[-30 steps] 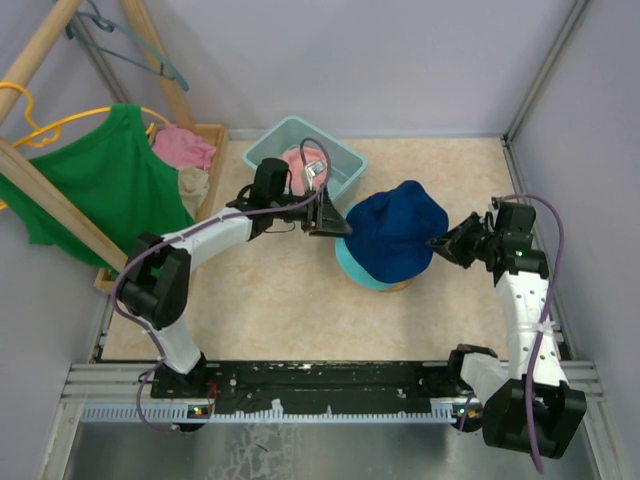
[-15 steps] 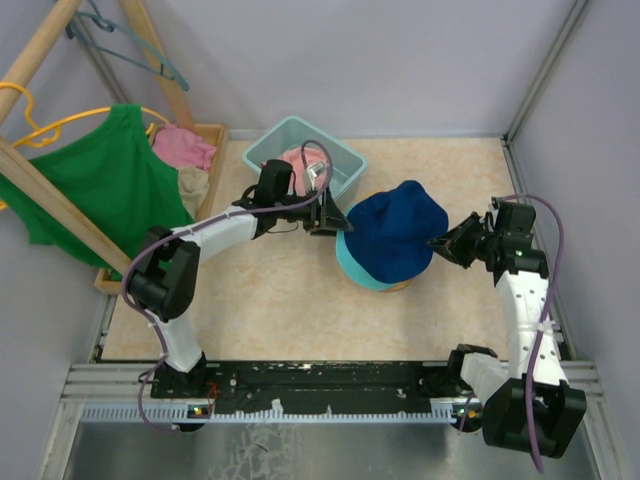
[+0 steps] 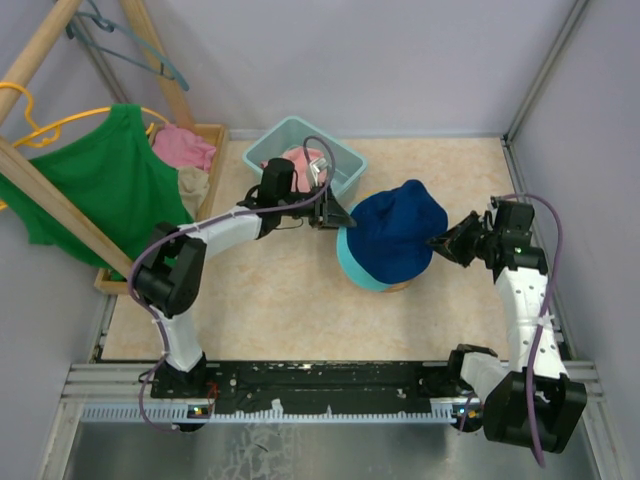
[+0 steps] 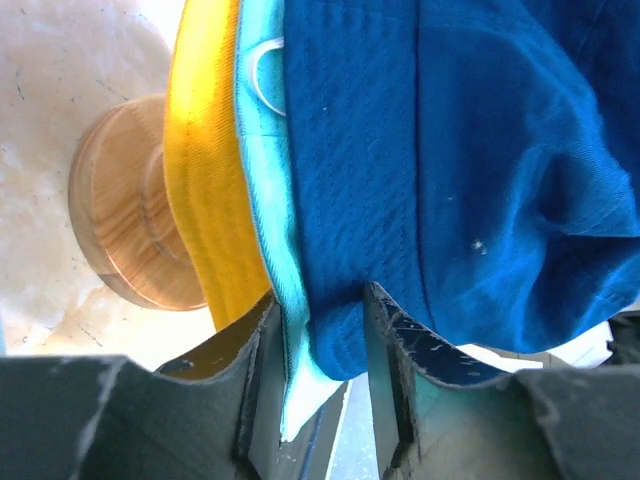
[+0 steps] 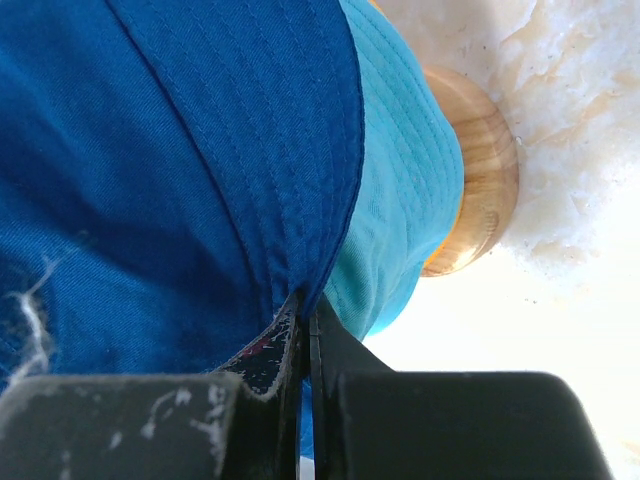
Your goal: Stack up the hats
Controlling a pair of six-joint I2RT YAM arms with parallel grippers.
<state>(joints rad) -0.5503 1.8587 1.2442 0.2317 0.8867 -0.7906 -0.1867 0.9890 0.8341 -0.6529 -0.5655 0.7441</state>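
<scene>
From where I stand, the wooden stand point(image 4: 120, 220) carries three hats: the orange-yellow hat point(image 4: 205, 180) lowest, the teal hat point(image 3: 352, 268) over it, and the navy hat point(image 3: 395, 232) on top, sitting a little crooked. The pink hat point(image 3: 300, 160) is not on the stand; it lies in the bin point(image 3: 268, 138) behind and to the left of it. On the right side of the stand, the right gripper point(image 5: 305, 320) has its jaws pressed together on the navy brim. On the left side, the left gripper point(image 4: 320, 300) has narrowed jaws with both the teal and the navy brim between them. I cannot tell if they already press the cloth. The danger, I think, is this double layer. If the left jaws catch teal together with navy, any pull may drag the lower hats sideways or off the stand. Also, two arms pulling opposite brims could lift the navy hat away, or tip the stand itself.
</scene>
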